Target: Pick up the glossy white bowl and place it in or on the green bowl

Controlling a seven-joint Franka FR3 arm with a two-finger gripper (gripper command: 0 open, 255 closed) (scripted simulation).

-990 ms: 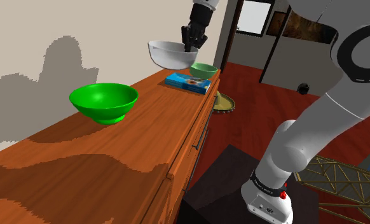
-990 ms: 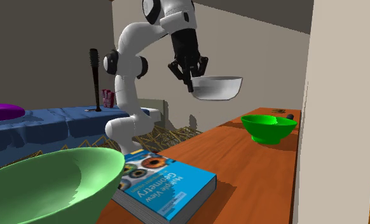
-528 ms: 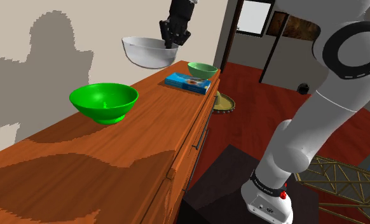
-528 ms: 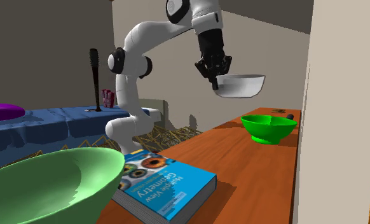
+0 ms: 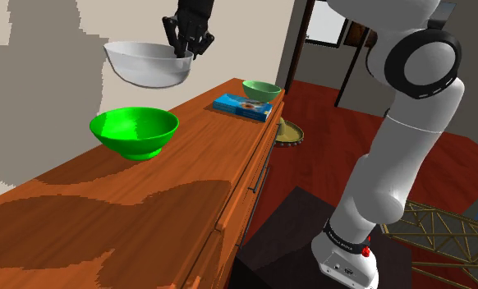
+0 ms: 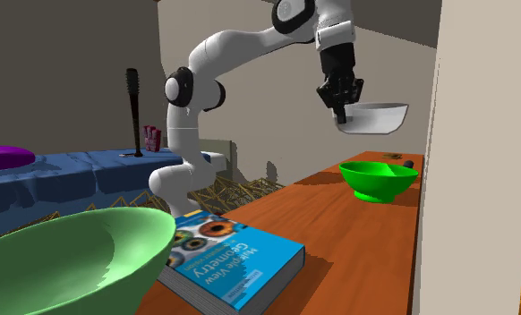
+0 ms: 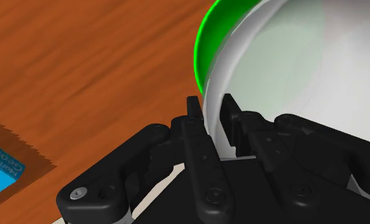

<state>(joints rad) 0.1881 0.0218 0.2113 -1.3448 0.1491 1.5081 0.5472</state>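
The gripper clamps the rim of the white bowl — one finger inside, one outside — and holds it in the air above the green bowl, clear of it. The green bowl sits on the wooden top; farther along the top lie a blue book and a pale green bowl.

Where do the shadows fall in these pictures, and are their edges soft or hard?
Shoulder view: a grey shadow lies on the wall behind the white bowl, and dark patches with stepped, jagged edges cross the wooden top. Second exterior view: a dark patch lies on the wood beside the green bowl. Wrist view: the white bowl's side carries a faint green tint.
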